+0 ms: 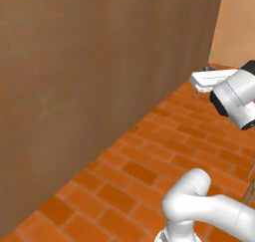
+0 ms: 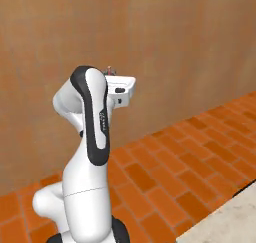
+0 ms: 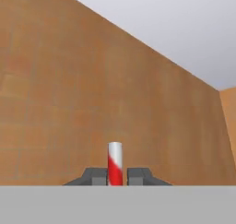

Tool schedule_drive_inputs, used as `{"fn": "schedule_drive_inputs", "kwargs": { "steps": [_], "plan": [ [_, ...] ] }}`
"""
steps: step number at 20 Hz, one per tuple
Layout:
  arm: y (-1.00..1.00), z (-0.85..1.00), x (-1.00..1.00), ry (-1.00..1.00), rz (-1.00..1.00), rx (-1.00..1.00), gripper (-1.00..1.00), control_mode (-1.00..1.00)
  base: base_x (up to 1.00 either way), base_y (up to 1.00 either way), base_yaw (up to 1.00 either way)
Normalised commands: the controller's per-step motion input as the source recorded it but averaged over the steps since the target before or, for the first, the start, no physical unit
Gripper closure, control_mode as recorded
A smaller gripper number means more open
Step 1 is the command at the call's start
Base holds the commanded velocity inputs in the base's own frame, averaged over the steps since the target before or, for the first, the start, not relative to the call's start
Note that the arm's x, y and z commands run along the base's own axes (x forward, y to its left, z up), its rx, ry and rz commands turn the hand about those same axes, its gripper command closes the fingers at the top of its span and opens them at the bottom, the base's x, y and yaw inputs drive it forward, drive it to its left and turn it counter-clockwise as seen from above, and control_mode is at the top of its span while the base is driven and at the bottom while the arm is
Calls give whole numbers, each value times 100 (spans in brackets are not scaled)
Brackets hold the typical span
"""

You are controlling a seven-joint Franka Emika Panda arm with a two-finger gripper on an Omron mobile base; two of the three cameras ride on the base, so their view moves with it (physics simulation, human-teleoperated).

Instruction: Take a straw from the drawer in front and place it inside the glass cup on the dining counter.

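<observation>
**Hand view: straw clamped between the fingertips**

Hand view gives us the clearest look at the gripper (image 3: 115, 176): its two dark fingertips (image 3: 94, 176) stand close together with the straw (image 3: 115, 163) pinched between them. We see the straw as a short red-and-white striped stub rising straight up from between the tips, touching both. Behind it we see a broad brown wall (image 3: 92, 103) running off to the right, where it meets a lighter orange wall (image 3: 228, 121); above both lies a pale grey ceiling (image 3: 175, 25).

In the right base view we find the white hand (image 2: 121, 87) raised at about the arm's shoulder height, near the brown wall, with a tiny dark-and-red tip poking up at its far end that is too small for us to read. The arm (image 2: 92, 117) stands upright at the left of that view, over a floor of orange bricks (image 2: 190, 172). At the lower right corner we see a pale beige slab edge (image 2: 230, 219).

In the left base view we see the hand (image 1: 211, 78) far off at the right, held level above the brick floor (image 1: 149, 156), close to the corner where the brown wall meets the lighter one. The arm's white links sit in the lower right of that view.
</observation>
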Motion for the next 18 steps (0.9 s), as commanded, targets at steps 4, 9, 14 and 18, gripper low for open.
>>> {"fn": "schedule_drive_inputs", "kwargs": {
  "steps": [4,9,14,18],
  "plan": [
    [0,0,0,0,0,0,100,100,69,62,-72],
    [0,0,0,0,0,0,100,100,72,60,-71],
    [0,0,0,0,0,0,100,100,74,46,-69],
    [0,0,0,0,0,0,100,100,73,36,-70]
  ]
}}
